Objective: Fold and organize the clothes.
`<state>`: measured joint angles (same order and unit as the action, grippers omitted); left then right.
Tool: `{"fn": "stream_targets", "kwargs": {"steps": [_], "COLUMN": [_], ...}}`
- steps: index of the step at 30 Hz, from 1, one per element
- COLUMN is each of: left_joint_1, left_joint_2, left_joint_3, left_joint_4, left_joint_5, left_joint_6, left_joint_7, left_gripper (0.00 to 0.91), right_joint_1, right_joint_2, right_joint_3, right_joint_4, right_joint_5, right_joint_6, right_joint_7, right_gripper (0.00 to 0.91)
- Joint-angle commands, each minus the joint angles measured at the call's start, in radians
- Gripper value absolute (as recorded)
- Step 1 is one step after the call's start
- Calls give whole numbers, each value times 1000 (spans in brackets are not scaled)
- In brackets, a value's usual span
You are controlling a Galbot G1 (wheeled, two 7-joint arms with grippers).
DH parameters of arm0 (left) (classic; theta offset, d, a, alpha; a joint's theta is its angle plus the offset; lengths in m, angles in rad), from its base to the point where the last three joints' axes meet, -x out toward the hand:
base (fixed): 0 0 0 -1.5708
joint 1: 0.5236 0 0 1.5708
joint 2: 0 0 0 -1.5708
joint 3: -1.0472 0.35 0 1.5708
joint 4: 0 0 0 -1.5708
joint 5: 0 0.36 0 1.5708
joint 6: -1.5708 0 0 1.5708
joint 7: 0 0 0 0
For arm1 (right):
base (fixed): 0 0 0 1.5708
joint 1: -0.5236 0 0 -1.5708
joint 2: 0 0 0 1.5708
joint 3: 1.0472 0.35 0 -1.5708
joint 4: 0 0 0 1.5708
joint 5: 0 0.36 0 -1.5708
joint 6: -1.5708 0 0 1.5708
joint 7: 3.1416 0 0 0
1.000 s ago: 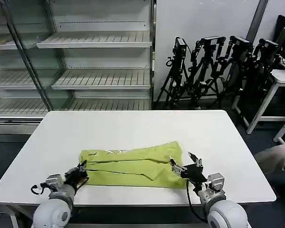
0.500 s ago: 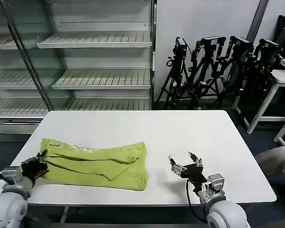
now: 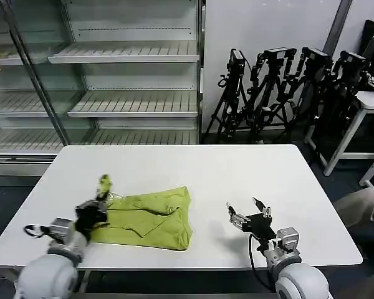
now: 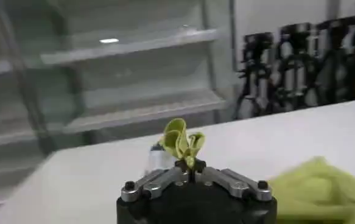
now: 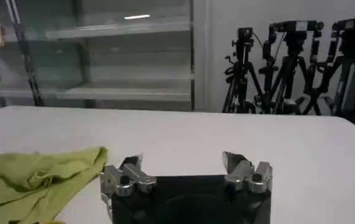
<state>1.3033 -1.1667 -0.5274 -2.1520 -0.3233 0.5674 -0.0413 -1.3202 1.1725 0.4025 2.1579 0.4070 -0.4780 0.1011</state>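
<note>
- The left end effector is pinched tight on one end of the T-shirt; in the left wrist view a small tuft of yellow-green cloth sticks up from between its closed fingers.
- Half a second ago that same end effector was out at the bench's left edge with the shirt stretched into a long band behind it. Now it has swung back inward and lifted, carrying the gripped end up and over toward the rest of the cloth.
- As a result the shirt is shorter and bunched: most of it lies flat on the bench just to the right of the left end effector, with only the held corner raised off the surface.
- The right end effector has barely shifted since a second ago, when it was at the shirt's right edge. It hovers with fingers spread wide and nothing between them, and the shirt's near edge now sits well apart to its left.
- My reading: this is a lengthwise fold in progress, one end being laid over the other. The fold is not yet set down, and the bundle looks rumpled enough that it may need smoothing.
</note>
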Motion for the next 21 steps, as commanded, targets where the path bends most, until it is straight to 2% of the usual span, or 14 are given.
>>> {"fn": "stream_targets", "kwargs": {"steps": [1,9,21], "left_joint_1": [-77,-79,-121], "left_joint_2": [-120,-154,-163], "left_joint_3": [271,312,325], "left_joint_4": [20,30,105], "left_joint_5": [-26,-61,-81], "left_joint_6": [9,10,10], "left_joint_7": [-24,-36,-68], "left_gripper": [10,10,20], "right_joint_1": [-4,-1,-14], "right_joint_2": [-1,5,0], "right_joint_3": [17,15,21], "right_joint_4": [1,-10,-2], "right_joint_5": [-9,-31,-38], "right_joint_6": [2,12,23], "right_joint_7": [0,-3,-6], "right_gripper": [907,907,907]}}
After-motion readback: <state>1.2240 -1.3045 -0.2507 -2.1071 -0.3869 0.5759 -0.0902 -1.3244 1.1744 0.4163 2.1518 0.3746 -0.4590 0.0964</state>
